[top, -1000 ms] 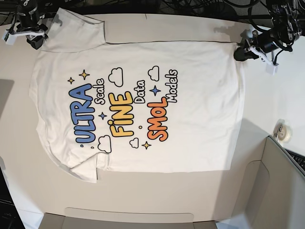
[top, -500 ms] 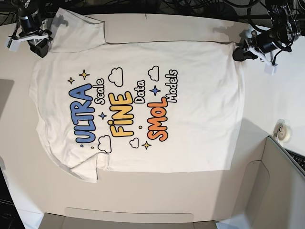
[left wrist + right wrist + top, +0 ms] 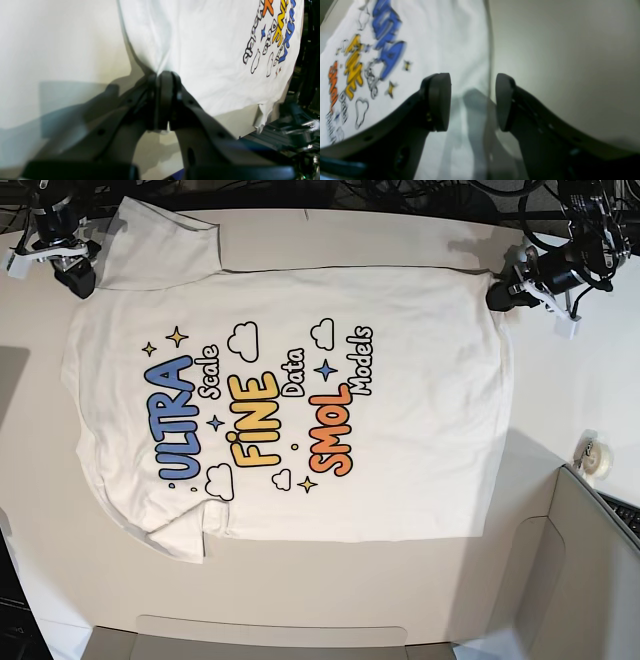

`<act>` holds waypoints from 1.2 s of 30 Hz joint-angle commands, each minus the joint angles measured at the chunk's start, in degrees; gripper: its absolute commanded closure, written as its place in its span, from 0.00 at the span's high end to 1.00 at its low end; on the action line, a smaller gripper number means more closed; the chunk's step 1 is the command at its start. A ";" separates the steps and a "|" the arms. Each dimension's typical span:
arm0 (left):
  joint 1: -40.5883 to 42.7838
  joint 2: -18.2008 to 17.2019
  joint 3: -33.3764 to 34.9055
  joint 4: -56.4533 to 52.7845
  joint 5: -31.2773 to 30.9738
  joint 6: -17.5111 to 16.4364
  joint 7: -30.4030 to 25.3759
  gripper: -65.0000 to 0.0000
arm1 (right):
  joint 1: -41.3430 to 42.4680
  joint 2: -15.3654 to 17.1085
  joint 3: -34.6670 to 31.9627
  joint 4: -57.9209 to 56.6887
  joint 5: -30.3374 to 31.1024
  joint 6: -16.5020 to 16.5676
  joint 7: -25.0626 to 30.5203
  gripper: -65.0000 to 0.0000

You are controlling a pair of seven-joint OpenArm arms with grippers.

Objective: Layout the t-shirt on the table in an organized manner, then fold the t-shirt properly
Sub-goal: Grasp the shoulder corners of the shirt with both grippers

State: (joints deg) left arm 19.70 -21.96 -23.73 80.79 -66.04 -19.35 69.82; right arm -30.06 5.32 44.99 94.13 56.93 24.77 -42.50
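Note:
The white t-shirt (image 3: 420, 440) lies flat and print-up on the off-white table (image 3: 560, 390), with "ULTRA", "FINE" and "SMOL" showing. My left gripper (image 3: 500, 292) is at the shirt's far right corner. In the left wrist view it (image 3: 162, 82) is shut on that corner of the t-shirt (image 3: 200, 50), and the cloth puckers into the jaws. My right gripper (image 3: 78, 280) is at the far left, by the sleeve. In the right wrist view it (image 3: 473, 102) is open and empty, its jaws straddling the edge of the t-shirt (image 3: 440, 37) well above the table (image 3: 557, 50).
A small tape roll (image 3: 598, 457) sits near the table's right edge. Grey-beige panels stand at the lower right (image 3: 590, 580) and along the front edge (image 3: 270, 640). Dark cables and arm bases line the back edge.
The right gripper has shifted slightly near the sleeve and stands open. The left gripper has crept a little left, still holding the shirt corner. The shirt has hardly moved.

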 commanded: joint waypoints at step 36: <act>0.56 -0.42 1.62 -1.01 7.62 1.73 2.05 0.00 | 11.03 -4.31 9.82 -6.96 -7.92 -1.26 -17.24 0.39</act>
State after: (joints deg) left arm 19.22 -22.22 -22.85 80.38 -65.95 -19.38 69.17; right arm -18.59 1.28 55.22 88.23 55.00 25.76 -55.40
